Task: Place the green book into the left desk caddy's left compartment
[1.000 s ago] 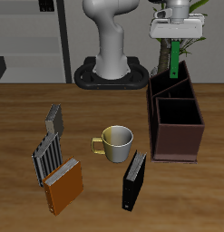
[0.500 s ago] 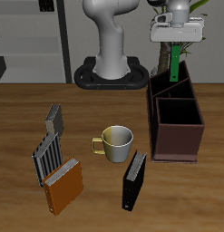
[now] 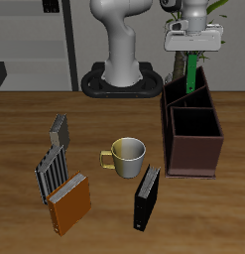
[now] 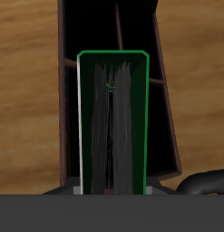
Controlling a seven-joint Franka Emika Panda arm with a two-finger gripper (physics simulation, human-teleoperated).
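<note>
My gripper [image 3: 191, 50] is shut on the green book [image 3: 191, 69], which hangs upright below it, above the back end of the left desk caddy [image 3: 193, 149], a dark brown open-topped box. The book's lower end is over the narrow slots at the caddy's back, near the partition wall [image 3: 185, 103]. In the wrist view the green book [image 4: 113, 118] fills the middle, with the caddy's dark walls [image 4: 163, 100] and a narrow slot below it. I cannot tell whether the book's lower edge has entered the slot.
A cream mug [image 3: 126, 155] stands mid-table. A black book [image 3: 147, 196] stands nearer the front edge. An orange book [image 3: 68, 203] leans by a grey striped book [image 3: 53, 164]. The robot's base [image 3: 122, 79] is at the back.
The gripper with the green book has moved down slightly over the caddy's back end. Nothing else has moved.
</note>
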